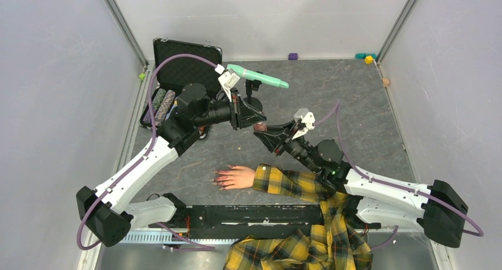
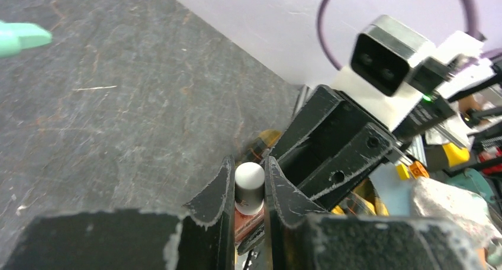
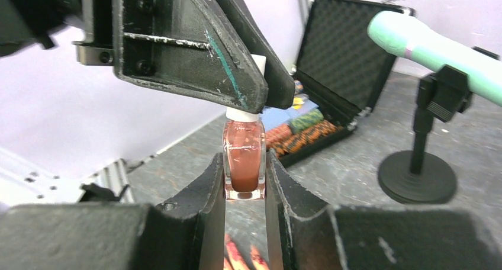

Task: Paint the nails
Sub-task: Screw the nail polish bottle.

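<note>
A pale mannequin hand (image 1: 238, 177) in a yellow plaid sleeve (image 1: 291, 185) lies palm down near the front of the mat. Its red-pink nails (image 1: 219, 178) point left, and the right wrist view shows a few nails (image 3: 235, 256) far below the jaws. Above the mat's middle, both grippers meet on a small polish bottle (image 1: 259, 127). My right gripper (image 3: 244, 163) is shut on the glass body of the bottle (image 3: 244, 154), which holds brownish-pink polish. My left gripper (image 2: 248, 170) is shut on its white cap (image 2: 249, 180). The brush is hidden.
An open black case (image 1: 184, 66) with patterned rolls lies at the back left. A teal wand (image 1: 258, 76) on a black stand (image 3: 418, 176) sits just behind the grippers. Small coloured blocks (image 1: 369, 59) lie along the back wall. Grey walls close in both sides.
</note>
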You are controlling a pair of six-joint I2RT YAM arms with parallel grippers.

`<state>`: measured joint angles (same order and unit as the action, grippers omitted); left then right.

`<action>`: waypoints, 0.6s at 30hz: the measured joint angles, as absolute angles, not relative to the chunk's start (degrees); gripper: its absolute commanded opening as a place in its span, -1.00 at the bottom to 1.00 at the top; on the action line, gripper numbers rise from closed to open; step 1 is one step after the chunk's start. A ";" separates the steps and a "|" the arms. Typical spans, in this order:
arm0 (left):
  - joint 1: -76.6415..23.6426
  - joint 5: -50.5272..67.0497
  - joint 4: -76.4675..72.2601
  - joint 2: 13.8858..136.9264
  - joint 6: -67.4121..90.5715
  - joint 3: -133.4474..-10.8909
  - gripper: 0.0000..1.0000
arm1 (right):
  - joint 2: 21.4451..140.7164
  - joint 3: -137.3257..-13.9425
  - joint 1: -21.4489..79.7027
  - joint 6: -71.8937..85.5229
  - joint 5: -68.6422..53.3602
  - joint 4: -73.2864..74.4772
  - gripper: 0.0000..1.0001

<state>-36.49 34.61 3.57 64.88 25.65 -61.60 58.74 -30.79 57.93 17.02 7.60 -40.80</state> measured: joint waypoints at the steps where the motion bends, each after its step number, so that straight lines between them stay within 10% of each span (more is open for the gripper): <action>1: -36.53 35.94 3.01 64.88 25.56 -61.63 -0.96 | 58.22 -29.98 57.43 18.06 6.00 -42.22 -1.00; 18: -40.40 53.34 -6.48 62.17 24.69 -61.65 -0.96 | 51.99 -22.76 55.83 31.07 -12.08 -58.98 -1.00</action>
